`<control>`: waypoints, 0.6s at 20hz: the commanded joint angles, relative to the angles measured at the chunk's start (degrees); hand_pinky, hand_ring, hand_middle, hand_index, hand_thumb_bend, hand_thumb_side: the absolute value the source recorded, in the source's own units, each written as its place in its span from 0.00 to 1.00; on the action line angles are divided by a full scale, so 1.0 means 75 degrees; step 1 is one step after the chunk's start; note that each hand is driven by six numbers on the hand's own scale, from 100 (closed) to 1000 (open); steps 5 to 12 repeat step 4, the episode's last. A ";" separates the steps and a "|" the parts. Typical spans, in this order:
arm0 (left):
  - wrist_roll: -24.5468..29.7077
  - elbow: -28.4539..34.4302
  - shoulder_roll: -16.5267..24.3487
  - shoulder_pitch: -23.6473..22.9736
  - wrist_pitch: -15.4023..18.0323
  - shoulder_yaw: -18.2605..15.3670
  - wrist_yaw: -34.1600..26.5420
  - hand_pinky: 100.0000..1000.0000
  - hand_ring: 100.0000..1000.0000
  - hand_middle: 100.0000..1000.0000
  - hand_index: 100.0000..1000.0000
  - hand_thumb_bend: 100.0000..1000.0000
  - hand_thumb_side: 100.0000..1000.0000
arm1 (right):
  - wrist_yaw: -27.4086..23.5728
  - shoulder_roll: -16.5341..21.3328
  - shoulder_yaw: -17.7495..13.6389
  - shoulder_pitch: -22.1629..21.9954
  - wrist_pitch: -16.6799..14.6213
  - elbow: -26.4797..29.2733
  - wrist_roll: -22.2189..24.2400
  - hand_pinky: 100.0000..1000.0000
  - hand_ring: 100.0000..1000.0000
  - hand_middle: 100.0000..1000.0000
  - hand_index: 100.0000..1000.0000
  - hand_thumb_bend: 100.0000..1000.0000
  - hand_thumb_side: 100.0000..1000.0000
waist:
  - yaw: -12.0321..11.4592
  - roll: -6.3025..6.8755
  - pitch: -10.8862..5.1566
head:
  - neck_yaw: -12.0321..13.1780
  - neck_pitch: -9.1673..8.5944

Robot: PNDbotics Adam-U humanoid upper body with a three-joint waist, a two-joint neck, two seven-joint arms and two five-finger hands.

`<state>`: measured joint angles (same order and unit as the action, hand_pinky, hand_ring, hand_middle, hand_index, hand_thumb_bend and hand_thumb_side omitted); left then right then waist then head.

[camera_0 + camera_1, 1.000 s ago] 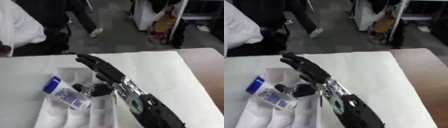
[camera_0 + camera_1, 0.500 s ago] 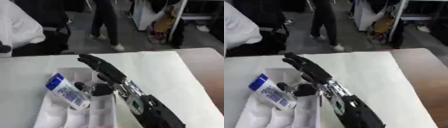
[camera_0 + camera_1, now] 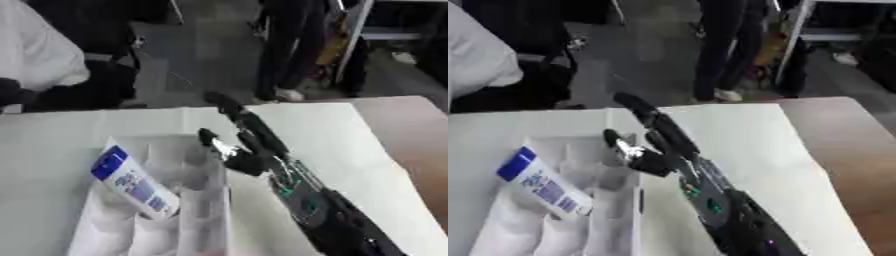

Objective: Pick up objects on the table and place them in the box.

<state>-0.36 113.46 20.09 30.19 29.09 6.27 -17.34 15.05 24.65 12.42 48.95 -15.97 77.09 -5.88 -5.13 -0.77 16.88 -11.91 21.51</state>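
Dark flooring and the legs of standing people fill the far side of the scene, and a white, matte-covered worktop [image 3: 61,135] spreads across the near half, with a bare brown strip along its right edge. On it sits the box [image 3: 206,215], a white, thin-walled container split by upright partitions into short, boxy compartments in rows and columns. A tube [image 3: 131,182] lies across the box's left compartments: smooth and white, soft-sided, with a bright blue band at its upper end and small blue print along its body. Its long axis runs on a diagonal, the blue end pointing up and to the left toward the far-left corner of the box, the white end lower and to the right, resting against a partition; it sits tilted on the dividers, not flat in one compartment. Coming in from the lower right, the right hand [image 3: 245,150] is black and glossy with silver joints and a patch of green on the forearm behind it. Its fingers [image 3: 229,110] stretch out straight past the far-right corner of the box, with the thumb [image 3: 210,137] spread apart over the box's right side; it holds nothing and is clear of the tube.
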 commanded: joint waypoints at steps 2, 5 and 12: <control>-0.0065 0.0151 0.0231 -0.0020 -0.0002 -0.0114 0.0087 0.69 0.64 0.84 0.96 0.43 1.00 | -0.1200 0.0756 -0.0514 -0.0589 0.0246 0.1660 -0.0025 0.81 0.93 0.90 0.97 0.17 0.94 | 0.0074 0.0049 -0.0188 | 0.0118 -0.0046; -0.0091 0.0151 0.0263 -0.0079 0.0001 -0.0140 0.0128 0.68 0.64 0.84 0.96 0.43 1.00 | -0.1267 0.0787 -0.0877 -0.1089 0.0316 0.2506 -0.0006 0.78 0.90 0.90 0.96 0.17 0.94 | 0.0146 0.0077 -0.0168 | 0.0156 -0.0093; -0.0091 0.0151 0.0263 -0.0079 0.0001 -0.0140 0.0128 0.68 0.64 0.84 0.96 0.43 1.00 | -0.1267 0.0787 -0.0877 -0.1089 0.0316 0.2506 -0.0006 0.78 0.90 0.90 0.96 0.17 0.94 | 0.0146 0.0077 -0.0168 | 0.0156 -0.0093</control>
